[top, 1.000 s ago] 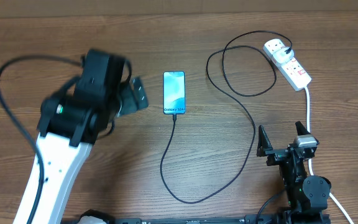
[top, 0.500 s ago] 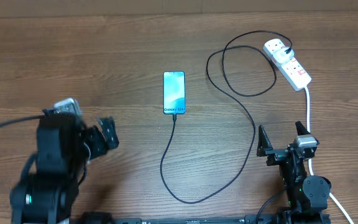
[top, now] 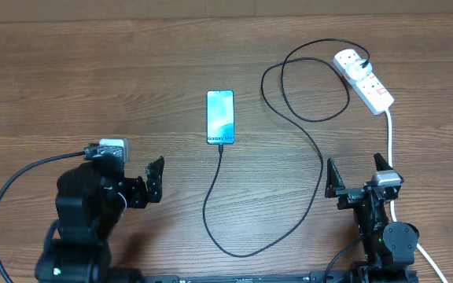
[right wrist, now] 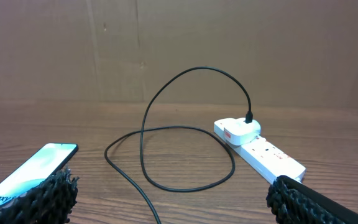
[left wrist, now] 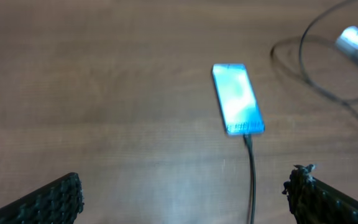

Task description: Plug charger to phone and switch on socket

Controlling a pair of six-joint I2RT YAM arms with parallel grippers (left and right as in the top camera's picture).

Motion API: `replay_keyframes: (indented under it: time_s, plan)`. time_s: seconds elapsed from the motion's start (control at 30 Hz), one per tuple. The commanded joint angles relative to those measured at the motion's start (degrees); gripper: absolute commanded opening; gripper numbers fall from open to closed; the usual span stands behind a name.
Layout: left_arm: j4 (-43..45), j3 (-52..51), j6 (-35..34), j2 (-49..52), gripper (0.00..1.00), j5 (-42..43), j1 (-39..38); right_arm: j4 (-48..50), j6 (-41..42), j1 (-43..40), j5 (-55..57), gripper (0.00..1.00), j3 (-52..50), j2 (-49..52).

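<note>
Phone (left wrist: pixel 238 99) lay flat on table (left wrist: pixel 104 93), screen lit blue. Charger (left wrist: pixel 252 174) met its near short edge and trailed toward camera. Left gripper (left wrist: pixel 184 190) jaws spread wide, empty. Blurred white socket (left wrist: pixel 355 42) sat top right beside a charger loop.

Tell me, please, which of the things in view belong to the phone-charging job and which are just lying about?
Belong to the job:
- phone
- charger, black cable with white adapter
- socket, with its thick white cord

Not part of it:
- wooden table
- brown board behind the table
</note>
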Motion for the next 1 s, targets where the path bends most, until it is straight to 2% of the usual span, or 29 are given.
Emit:
replay_keyframes:
  time_s: [0.0,0.2,0.53,0.77,0.97]
  plan:
    - [3.8,-4.9,2.0,-4.8,1.0,1.8,0.4,0.3,-0.2,0.3,0.5,1.0,-0.6,-0.6]
    - [11.3,-13.5,5.4,-13.1,0.99,2.9,0.4,0.3,-0.2,0.3,0.5,1.0,-0.6,-0.6]
    - [26.8,-28.3,5.7,-23.9,1.0,2.4,0.4,0.3,-0.2,0.3,0.5,1.0,-0.6,-0.6]
    - [33.8,-34.7,5.6,-29.0,1.0,0.2,0.4,0.3,-0.2,0.3,0.5,1.0,-0.6,-0.6]
    - [34.9,-38.8,-0.1,-33.6,0.99,-5.7,0.4,0.3,-0.2,0.3,0.5,1.0,-0.6,-0.6]
